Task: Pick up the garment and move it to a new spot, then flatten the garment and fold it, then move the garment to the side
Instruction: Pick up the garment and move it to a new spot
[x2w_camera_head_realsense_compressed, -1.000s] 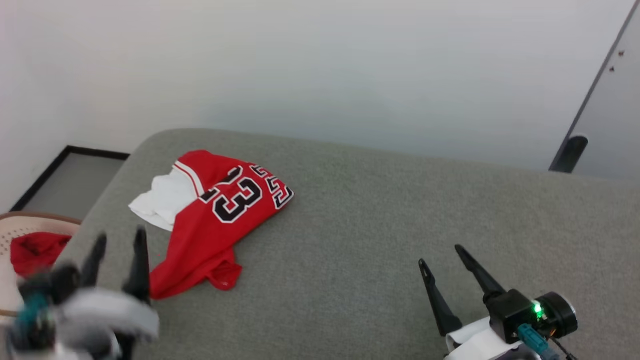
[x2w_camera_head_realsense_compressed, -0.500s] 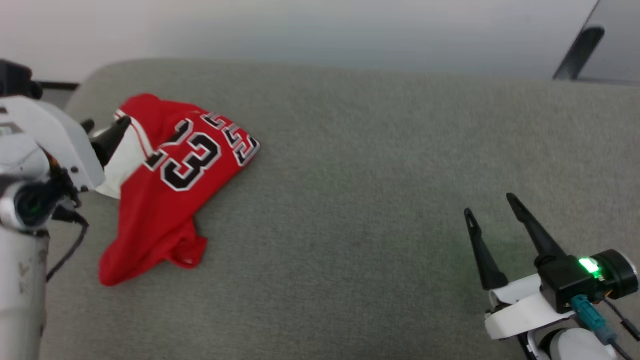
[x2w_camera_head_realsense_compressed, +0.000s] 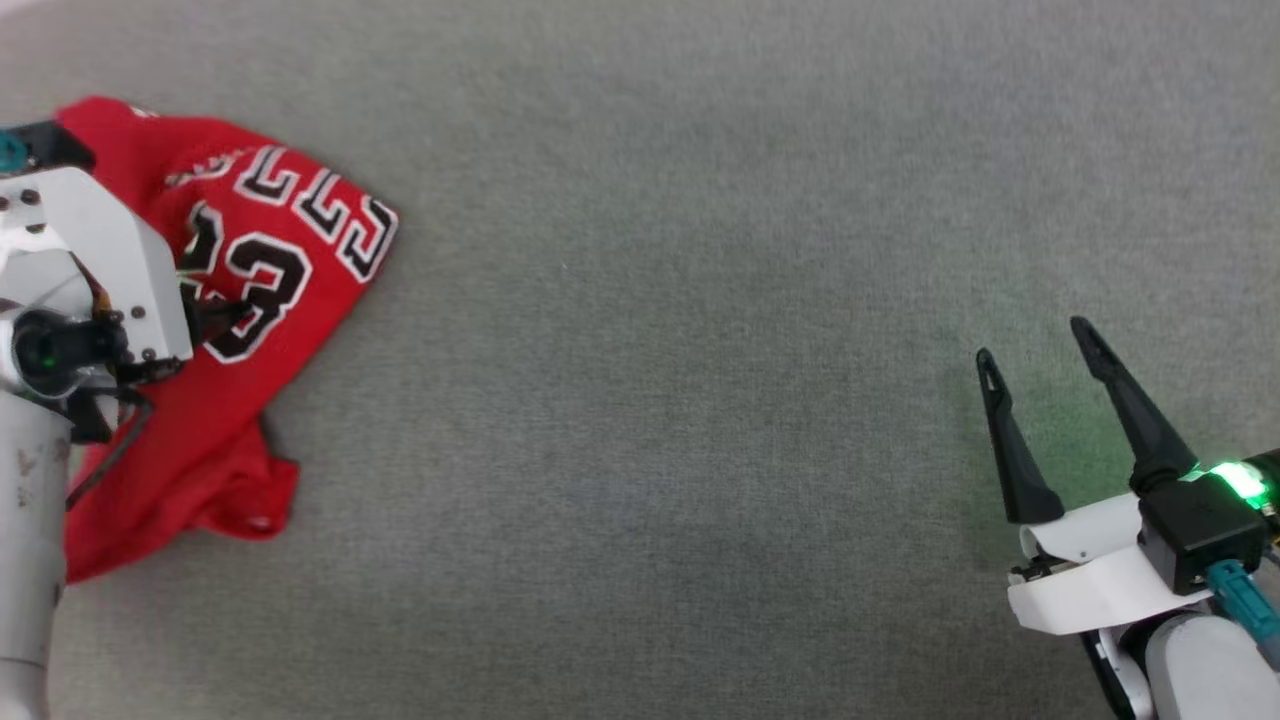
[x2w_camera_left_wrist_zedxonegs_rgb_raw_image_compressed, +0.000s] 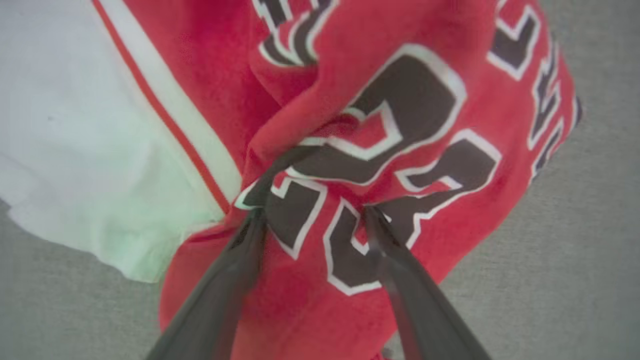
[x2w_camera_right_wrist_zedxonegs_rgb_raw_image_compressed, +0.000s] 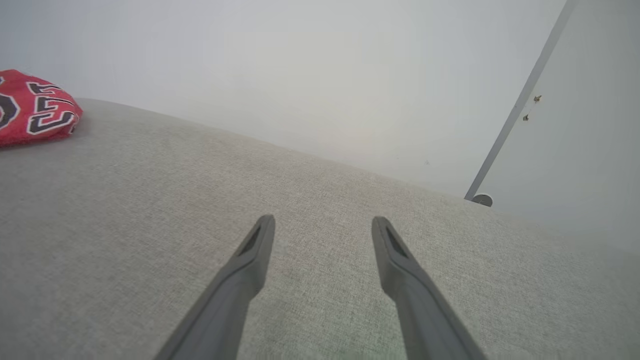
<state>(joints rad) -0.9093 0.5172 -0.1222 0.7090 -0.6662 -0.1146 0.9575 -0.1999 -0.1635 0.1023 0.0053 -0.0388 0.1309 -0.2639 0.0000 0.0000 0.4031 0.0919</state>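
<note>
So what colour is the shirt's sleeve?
The sleeve is white with a red stripe; clearest in the left wrist view.

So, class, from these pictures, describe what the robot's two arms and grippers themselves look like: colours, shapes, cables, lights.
Each gripper has two long, dark, tapering fingers. The right gripper is mounted on a white shell with a black block carrying a green light and a teal plug. The left gripper has a white housing with small screws, a black cable and a pale grey forearm.

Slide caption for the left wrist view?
Open left claw straddling the black number on the crumpled red jersey, white sleeve alongside, grey fabric surface beneath.
</note>
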